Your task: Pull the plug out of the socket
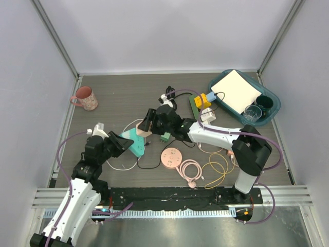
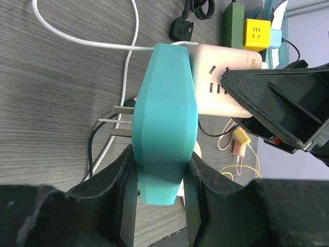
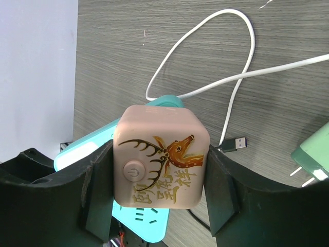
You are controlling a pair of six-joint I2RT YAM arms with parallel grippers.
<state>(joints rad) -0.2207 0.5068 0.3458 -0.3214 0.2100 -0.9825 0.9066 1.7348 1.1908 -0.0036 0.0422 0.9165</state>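
gripping teal socket (image 2: 164,103) in left gripper (image 2: 162,175) | right gripper (image 3: 162,177) clamped on pink cube plug (image 3: 162,144)

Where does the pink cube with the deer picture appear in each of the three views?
Top external: the pink cube lies just left of centre.
Left wrist: upper middle, right of the teal body.
Right wrist: centre, deer side facing the camera.
Shared landmark: the teal power strip, which touches the cube.
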